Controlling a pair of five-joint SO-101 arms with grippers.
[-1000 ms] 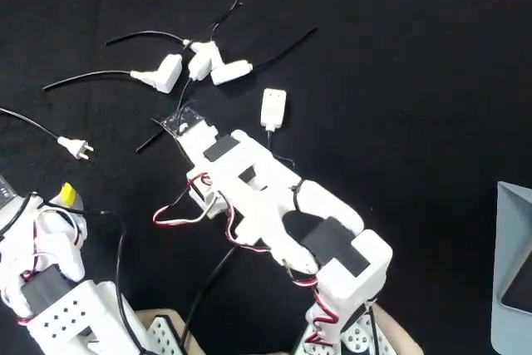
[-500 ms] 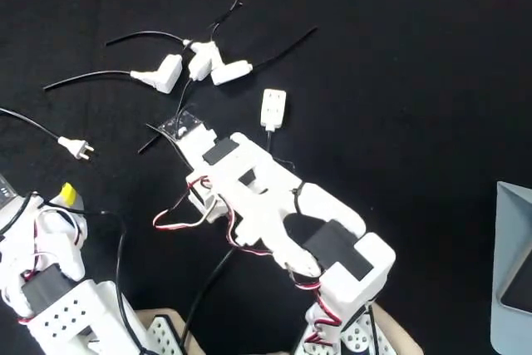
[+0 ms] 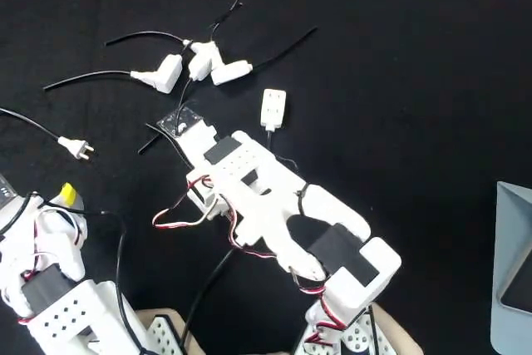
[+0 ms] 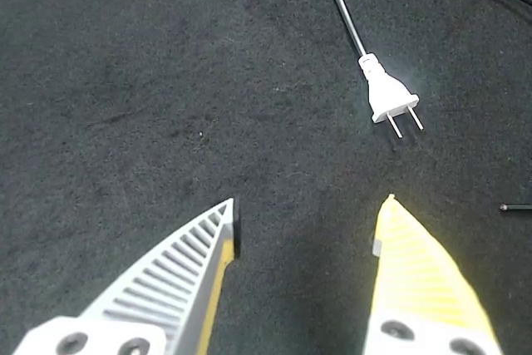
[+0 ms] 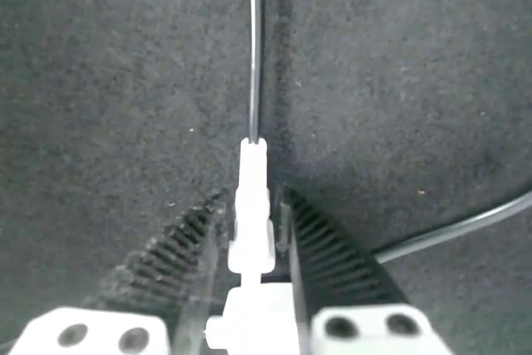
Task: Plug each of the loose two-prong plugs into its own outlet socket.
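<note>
I am clenching my right claw [image 5: 249, 204] on a white plug [image 5: 253, 164] over the black table [image 5: 100, 56]. My left claw [image 4: 310, 200] is hanging released near a second plug [image 4: 384, 99], which is lying loose on the table.

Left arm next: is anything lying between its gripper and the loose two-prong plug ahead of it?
Nothing visible: bare black table lies between the open left gripper and the loose plug, whose cord trails away from the gripper.

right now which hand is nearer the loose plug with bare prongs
Left. The left hand hovers open just short of the loose plug; the right hand sits farther off, shut on a second plug.
</note>
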